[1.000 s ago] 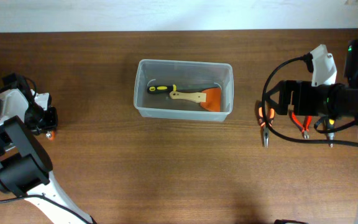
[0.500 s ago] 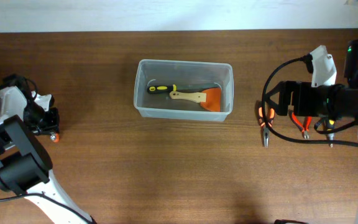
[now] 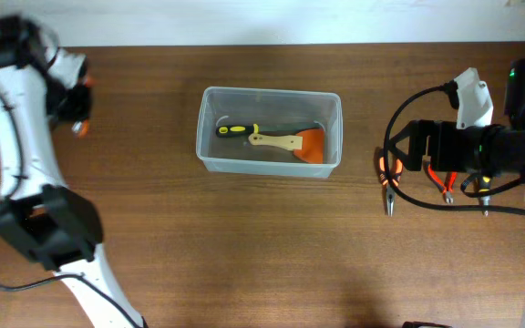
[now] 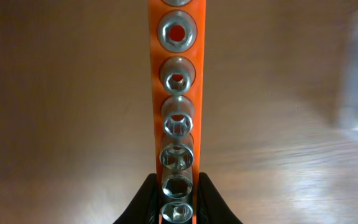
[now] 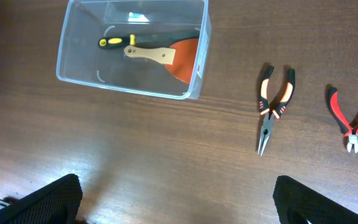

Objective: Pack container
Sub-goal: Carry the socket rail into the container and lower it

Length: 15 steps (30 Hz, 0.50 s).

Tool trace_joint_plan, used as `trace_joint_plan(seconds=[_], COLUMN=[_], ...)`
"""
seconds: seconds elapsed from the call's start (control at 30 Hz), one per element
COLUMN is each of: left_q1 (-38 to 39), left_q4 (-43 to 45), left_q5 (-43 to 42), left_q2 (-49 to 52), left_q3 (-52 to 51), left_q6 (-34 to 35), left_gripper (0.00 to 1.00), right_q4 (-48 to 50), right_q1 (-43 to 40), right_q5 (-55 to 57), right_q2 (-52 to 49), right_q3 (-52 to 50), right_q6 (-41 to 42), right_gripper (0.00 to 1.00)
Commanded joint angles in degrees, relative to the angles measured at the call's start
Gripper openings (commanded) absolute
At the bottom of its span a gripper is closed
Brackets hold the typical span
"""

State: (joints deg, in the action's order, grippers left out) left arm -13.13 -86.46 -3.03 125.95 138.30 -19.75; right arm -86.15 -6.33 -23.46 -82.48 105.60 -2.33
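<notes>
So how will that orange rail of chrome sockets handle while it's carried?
The orange plastic rail of chrome sockets looks straight, so probably stiff. Several metal sockets suggest heavy for its size. The left gripper pinches only one spot near the middle, so it may pivot.

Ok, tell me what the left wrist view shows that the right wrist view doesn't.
Left wrist only: an orange socket rail, clamped between the fingers of the left gripper. Right wrist only: a wooden-handled scraper and a yellow-and-black tool in the container, with orange-handled pliers and red-handled cutters lying outside it. Both: the brown wooden table and the container.
</notes>
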Motion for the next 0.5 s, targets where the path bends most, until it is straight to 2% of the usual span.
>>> trace_joint_plan(seconds=[0.0, 0.1, 0.27, 0.47], left_q1=[8.6, 17.5, 29.6, 38.4], left_q4=[-1.3, -1.2, -0.5, 0.1], left_q5=[-1.3, -1.3, -1.3, -1.2], left_q2=[-3.5, -3.8, -3.3, -1.6], left_q3=[7.7, 10.8, 9.0, 1.9], left_q6=[-6.8, -15.3, -31.3, -49.6], left_gripper=[0.02, 0.02, 0.02, 0.03], right_q4=[0.0, 0.0, 0.0, 0.0], right_q1=[0.3, 0.3, 0.3, 0.3], right_q5=[-0.8, -0.8, -0.8, -0.8], right_q2=[0.1, 0.1, 0.1, 0.1], right_q3=[0.5, 0.5, 0.5, 0.5], right_q6=[-0.2, -0.2, -0.2, -0.2], right_gripper=[0.99, 0.99, 0.99, 0.99])
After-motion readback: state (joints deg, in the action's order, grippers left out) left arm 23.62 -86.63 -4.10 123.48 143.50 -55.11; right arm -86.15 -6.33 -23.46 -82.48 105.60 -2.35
